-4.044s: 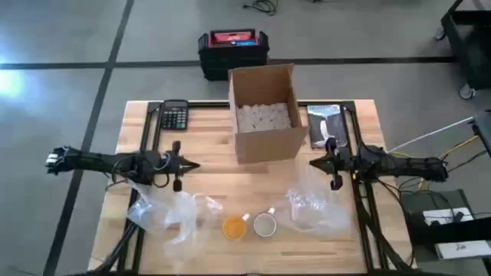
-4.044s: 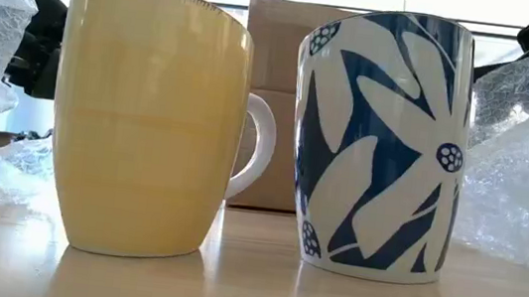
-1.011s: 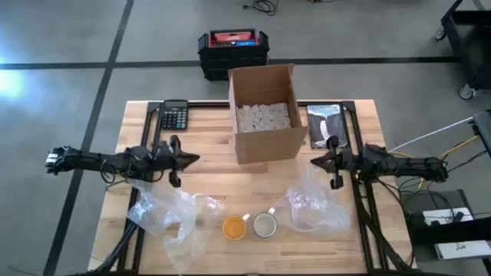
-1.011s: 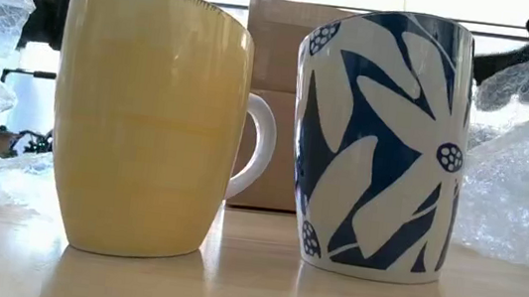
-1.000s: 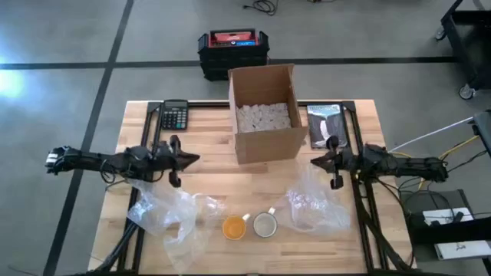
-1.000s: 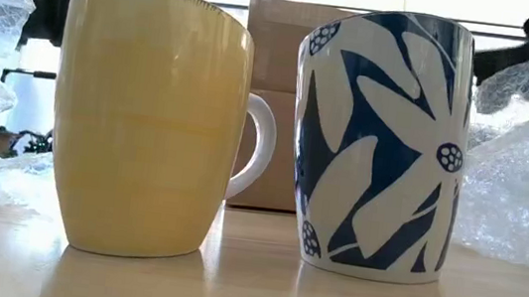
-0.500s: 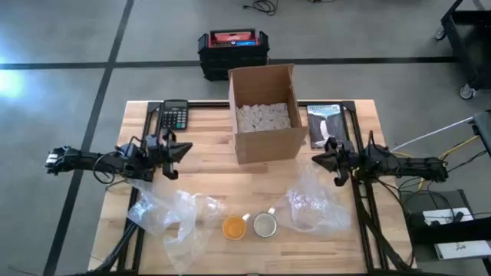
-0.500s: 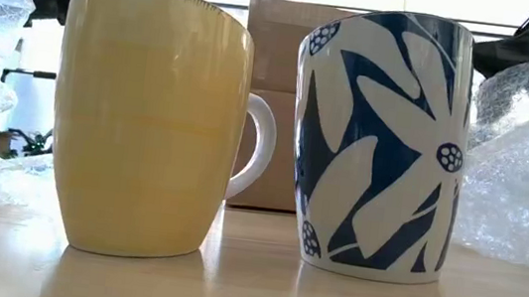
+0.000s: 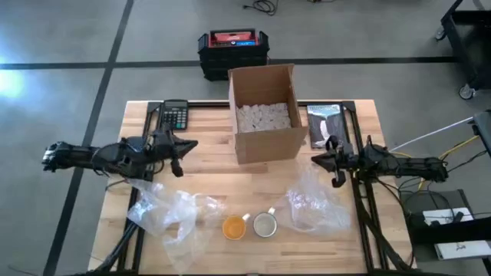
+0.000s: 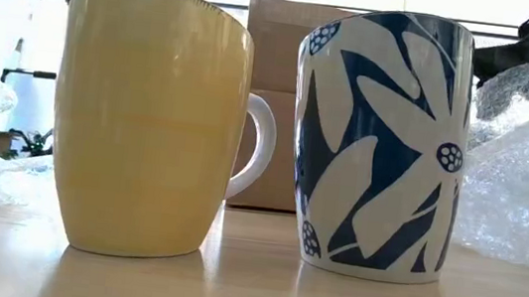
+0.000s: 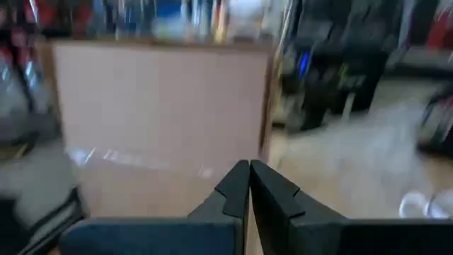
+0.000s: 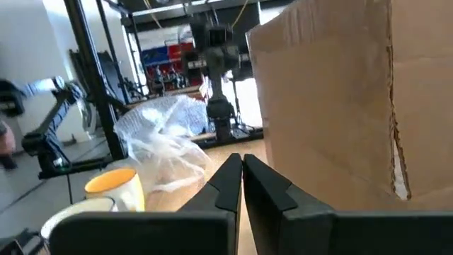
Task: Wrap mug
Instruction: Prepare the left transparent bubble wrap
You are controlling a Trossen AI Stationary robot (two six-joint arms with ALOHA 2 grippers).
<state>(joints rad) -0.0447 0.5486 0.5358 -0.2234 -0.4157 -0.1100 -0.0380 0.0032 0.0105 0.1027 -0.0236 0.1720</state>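
Left tool point(image 9: 186, 145) and right tool point(image 9: 316, 160) both closed, empty, above table point(image 9: 215, 180); yellow mug point(image 9: 234, 227) and patterned mug point(image 9: 265, 225) unwrapped.

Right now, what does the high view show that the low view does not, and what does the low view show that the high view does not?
Only the high view shows the calculator, the packing fill inside the cardboard box, and both arms whole, the left hand and right hand hanging over the table, apart from the mugs. Only the low view shows the blue flower pattern on the white mug and the yellow mug from the side. Both show the two mugs, the box, and bubble wrap on either side.
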